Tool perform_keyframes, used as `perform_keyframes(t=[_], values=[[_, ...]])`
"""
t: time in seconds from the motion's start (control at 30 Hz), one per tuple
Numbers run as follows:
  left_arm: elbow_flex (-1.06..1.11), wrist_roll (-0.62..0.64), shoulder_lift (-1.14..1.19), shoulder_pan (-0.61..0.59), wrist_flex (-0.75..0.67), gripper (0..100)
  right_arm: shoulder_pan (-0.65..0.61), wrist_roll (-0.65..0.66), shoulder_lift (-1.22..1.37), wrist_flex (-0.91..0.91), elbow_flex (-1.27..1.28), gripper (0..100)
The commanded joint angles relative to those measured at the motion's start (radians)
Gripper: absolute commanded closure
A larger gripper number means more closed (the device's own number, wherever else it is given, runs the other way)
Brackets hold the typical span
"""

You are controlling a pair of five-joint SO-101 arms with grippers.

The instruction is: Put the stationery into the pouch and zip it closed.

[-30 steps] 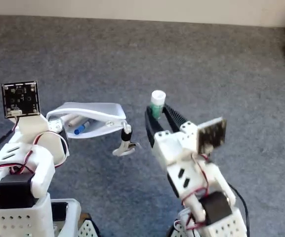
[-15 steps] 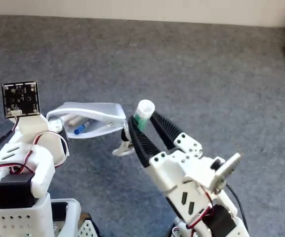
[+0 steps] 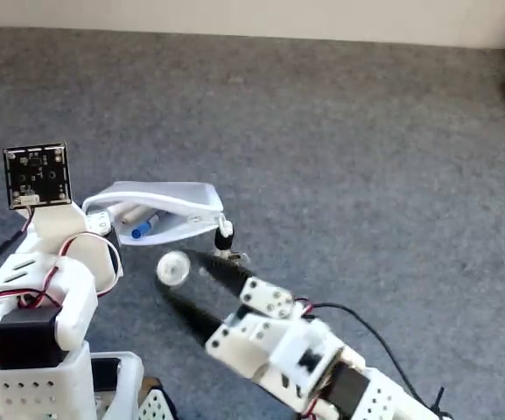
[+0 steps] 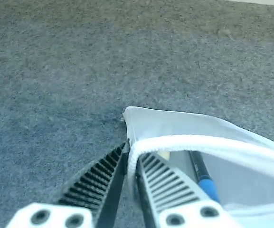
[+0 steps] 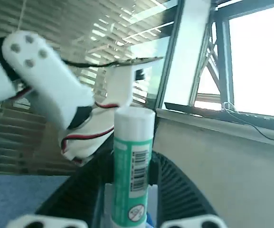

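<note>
Pinching the glue stick [image 5: 132,159] cap-up, the right gripper [image 3: 178,278] hangs at 6 o'clock of the pouch [image 3: 169,194]; its open mouth lies toward 6 o'clock, rim nipped tight by the left gripper [image 4: 131,155].

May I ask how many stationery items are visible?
3: a blue pen and a pale stick inside the pouch, a glue stick in the right pincer. Others may be hidden.

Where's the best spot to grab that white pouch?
Probably the pouch by its thin rim at the narrow end, coming from that end, one finger inside, one outside, as the left gripper does; that leaves the mouth open.
</note>
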Motion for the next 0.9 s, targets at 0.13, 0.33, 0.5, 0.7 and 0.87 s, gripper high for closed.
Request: perform_keyframes(t=[0.13, 0.33, 0.5, 0.7, 0.87], values=[[-0.008, -0.008, 0.012, 0.012, -0.017, 99, -0.027, 0.049, 0.145, -0.163, -0.061, 99.5], [-0.007, -0.008, 0.012, 0.005, -0.014, 99, 0.03, 0.051, 0.418, -0.4, -0.143, 99.5], [-0.007, -0.008, 0.01, -0.044, -0.014, 99, 0.094, 0.051, 0.644, -0.568, -0.222, 99.5], [-0.007, -0.008, 0.008, -0.047, -0.012, 99, 0.147, 0.051, 0.848, -0.719, -0.226, 99.5], [-0.007, -0.008, 0.008, -0.047, -0.011, 99, 0.189, 0.051, 0.955, -0.839, -0.226, 99.5]])
